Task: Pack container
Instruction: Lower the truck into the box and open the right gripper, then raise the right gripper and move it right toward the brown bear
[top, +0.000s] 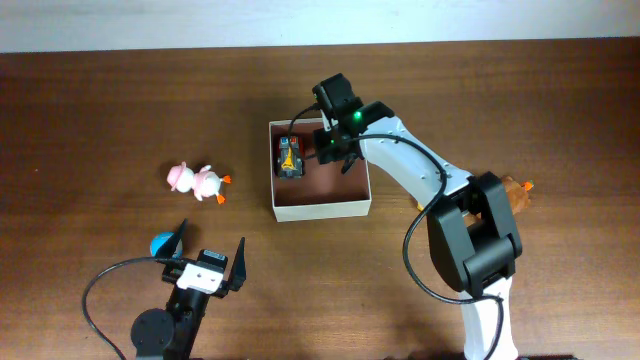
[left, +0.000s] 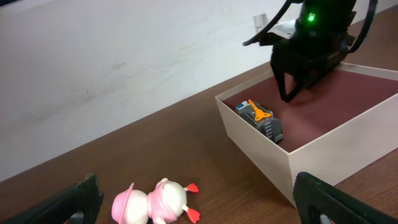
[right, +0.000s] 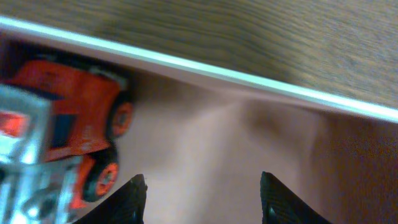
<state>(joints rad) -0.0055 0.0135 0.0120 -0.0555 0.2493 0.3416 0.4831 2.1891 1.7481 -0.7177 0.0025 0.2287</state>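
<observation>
Left gripper (top: 212, 242) nearest, low at table front: fingers spread wide, nothing held. Small blue toy (top: 160, 243) just beside one finger. One pink-and-white duck toy lying on wooden table (top: 80, 120). Container (top: 320, 209) mid-table. Orange toy truck (top: 289, 157) inside it, by wall nearest duck, markings too blurred to read. Right gripper (top: 337, 158) dips into container beside truck, jaws apart, empty. Orange-brown toy (top: 517, 187) far right, partly behind arm.

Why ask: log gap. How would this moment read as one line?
right hand: open, over container | toy truck: in container | left hand: open, empty | pink toy: outside container
</observation>
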